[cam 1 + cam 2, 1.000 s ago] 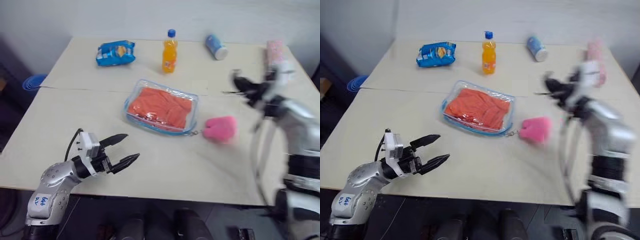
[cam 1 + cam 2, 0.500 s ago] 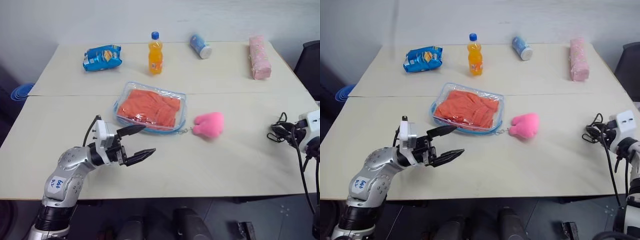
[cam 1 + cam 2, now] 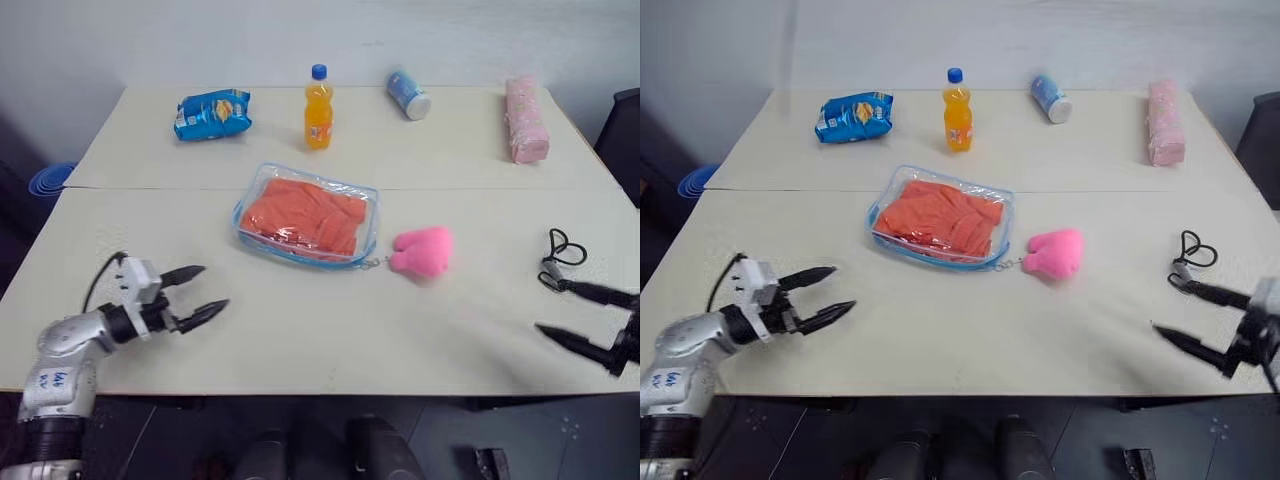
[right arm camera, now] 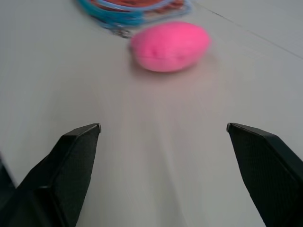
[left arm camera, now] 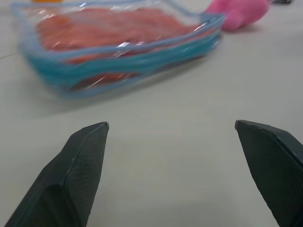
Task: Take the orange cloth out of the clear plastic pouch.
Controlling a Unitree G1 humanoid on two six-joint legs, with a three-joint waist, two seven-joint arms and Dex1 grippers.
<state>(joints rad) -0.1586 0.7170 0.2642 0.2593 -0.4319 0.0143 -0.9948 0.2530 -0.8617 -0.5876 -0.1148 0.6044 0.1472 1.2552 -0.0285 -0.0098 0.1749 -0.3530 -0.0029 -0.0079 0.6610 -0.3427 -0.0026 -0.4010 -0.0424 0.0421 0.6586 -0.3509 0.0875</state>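
Observation:
The clear plastic pouch (image 3: 300, 251) with blue edging lies flat at the table's middle, and the orange cloth (image 3: 305, 214) is folded inside it. A pink plush charm (image 3: 423, 251) hangs off its near right corner by a small chain. My left gripper (image 3: 215, 286) hovers open over the front left of the table, pointing toward the pouch from well short of it. In the left wrist view the pouch (image 5: 118, 64) and cloth (image 5: 109, 28) lie ahead of the open left gripper (image 5: 171, 124). My right gripper (image 3: 545, 306) stands open at the front right edge, facing the plush (image 4: 169, 46).
Along the far edge stand a blue snack bag (image 3: 212, 113), an orange drink bottle (image 3: 318, 107), a blue-and-white can on its side (image 3: 407, 94) and a pink package (image 3: 526, 118). A black cable loop (image 3: 560, 250) lies just beyond the right gripper.
My right gripper has opened and dropped back to the front right edge. My left gripper has drawn away to the left, farther from the pouch. The camera view has shifted.

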